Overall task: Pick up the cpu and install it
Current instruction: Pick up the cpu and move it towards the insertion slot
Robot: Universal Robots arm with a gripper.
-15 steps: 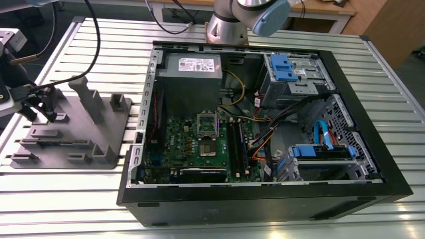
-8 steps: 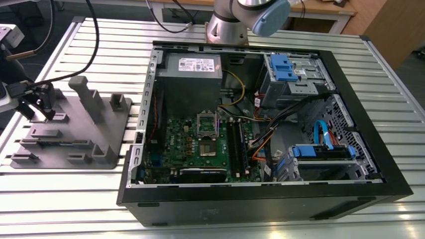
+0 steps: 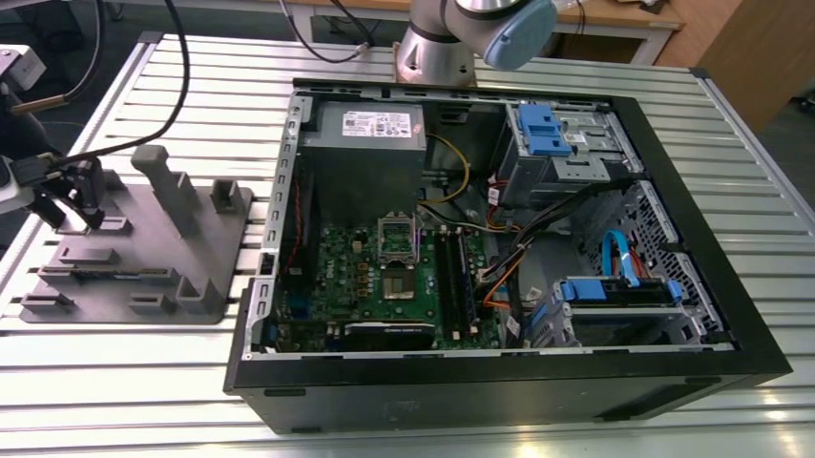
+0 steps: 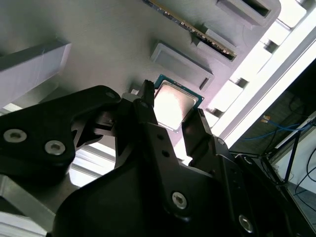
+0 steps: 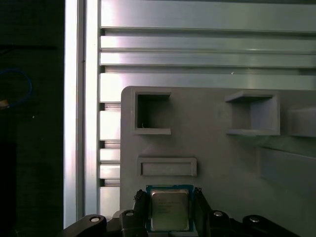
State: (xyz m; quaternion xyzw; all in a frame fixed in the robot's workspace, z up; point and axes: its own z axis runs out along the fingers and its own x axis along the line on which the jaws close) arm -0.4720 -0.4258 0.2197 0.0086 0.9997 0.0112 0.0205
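Small flat square silver-topped cpu [image 5: 170, 210] is flanked by the black tool [image 5: 169, 196], apparently clamped on its edges; cpu is held above grey plastic tray [image 5: 222, 163] on slatted aluminium bench [image 5: 197, 49].

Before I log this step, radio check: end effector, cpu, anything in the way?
End effector holding the cpu. Cpu held above the grey tray. Nothing seen blocking it.

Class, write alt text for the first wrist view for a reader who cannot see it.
A square silver-topped cpu is held above a grey tray by the black tool. Beyond the tray runs a slotted aluminium table.
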